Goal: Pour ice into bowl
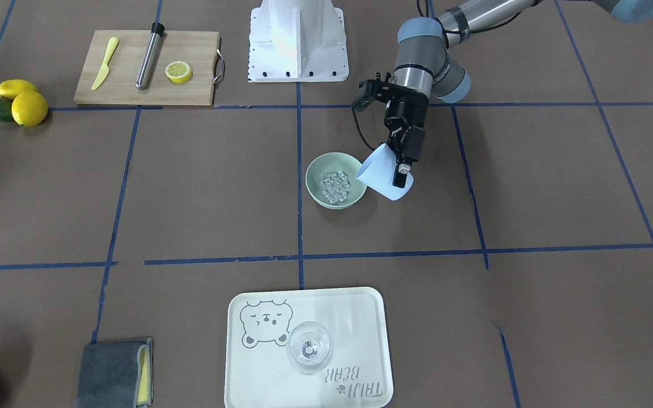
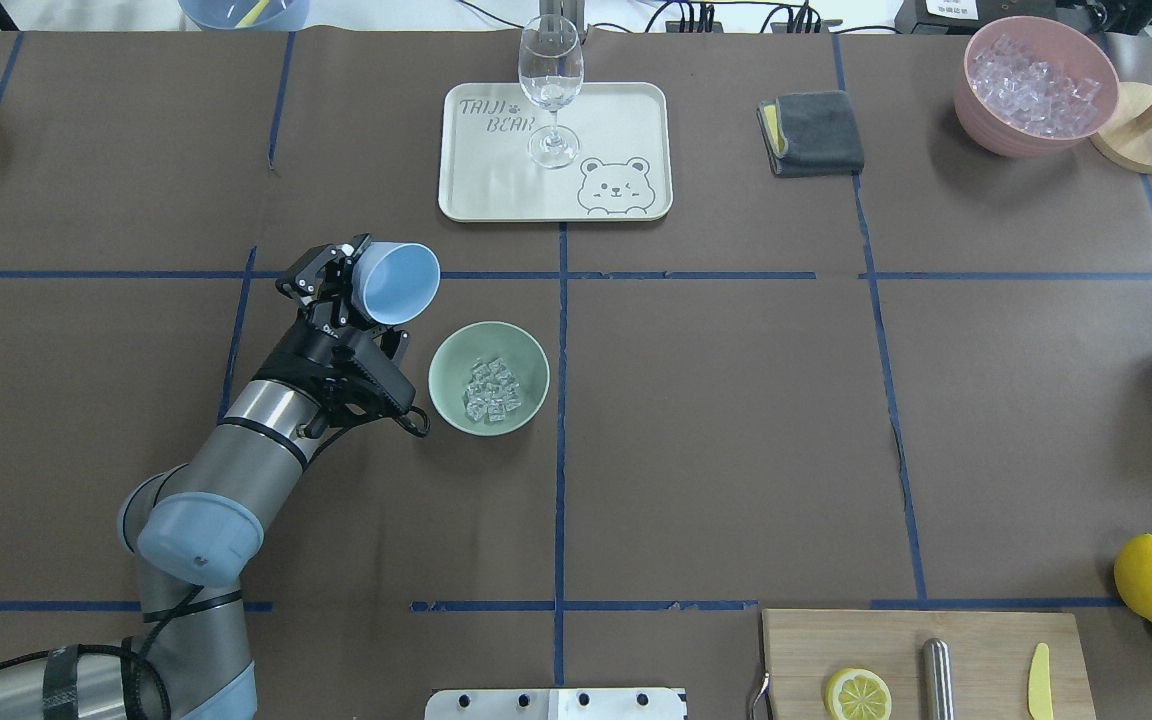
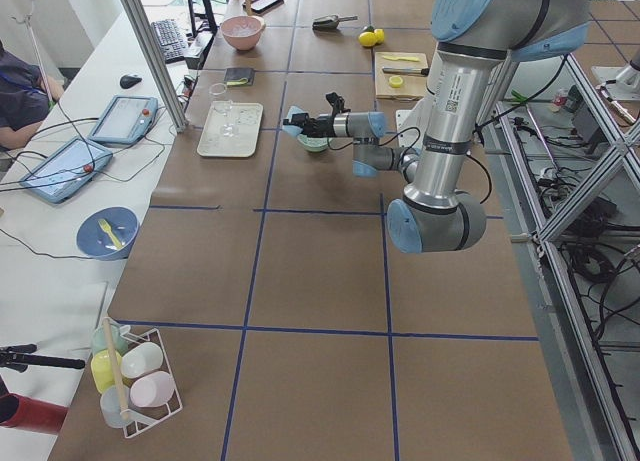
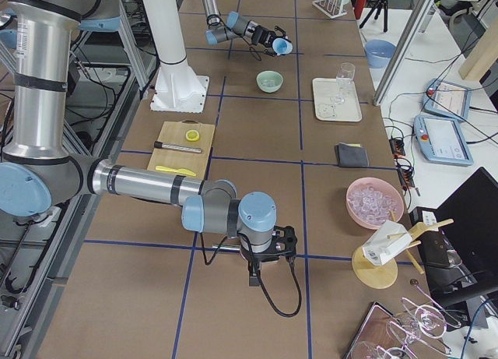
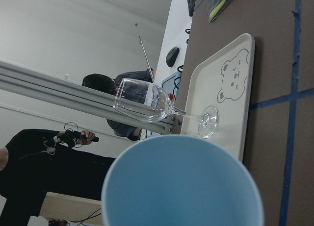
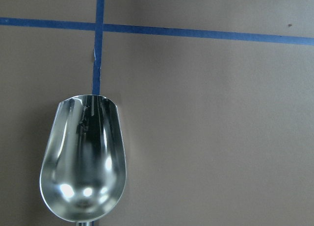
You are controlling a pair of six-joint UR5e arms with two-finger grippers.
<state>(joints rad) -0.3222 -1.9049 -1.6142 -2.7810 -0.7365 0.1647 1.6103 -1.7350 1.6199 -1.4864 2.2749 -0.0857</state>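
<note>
A: Where's the ice sitting?

B: The little clear glassy ice cubes (image 2: pixel 491 390) are lying heaped in the round pale mint-green bowl (image 2: pixel 446 358), which is standing on the brown paper-covered surface (image 2: pixel 736 450) near the middle grid line.

A: And the left gripper (image 1: pixel 400 171)?

B: It's clamping the wall of a pale blue plastic cup (image 2: pixel 396 282) and holding it off the surface, tipped well over. The cup's long axis is running close to level, with the mouth pointing toward the robot's right, the bowl's side. In the front-facing view the rim is hanging just over the bowl's edge on the robot's left side.

A: Anything showing inside the cup?

B: The left wrist view is showing only smooth blue, no cubes. I'm judging the pour as about done.

A: So what's the next move turning on?

B: The bowl is lying just to the right of the gripper and below it. If any ice is hiding in the cup, tipping further that way is dropping it in. Otherwise I'm guessing the cup needs rolling upright and away. The left arm is the near one.

A: Right gripper (image 4: pixel 258 272)?

B: It's hanging far off at the surface's right end. Its wrist view is showing a shiny metal scoop (image 6: pixel 83 162), but I can't tell whether it's gripping it or open.
</note>
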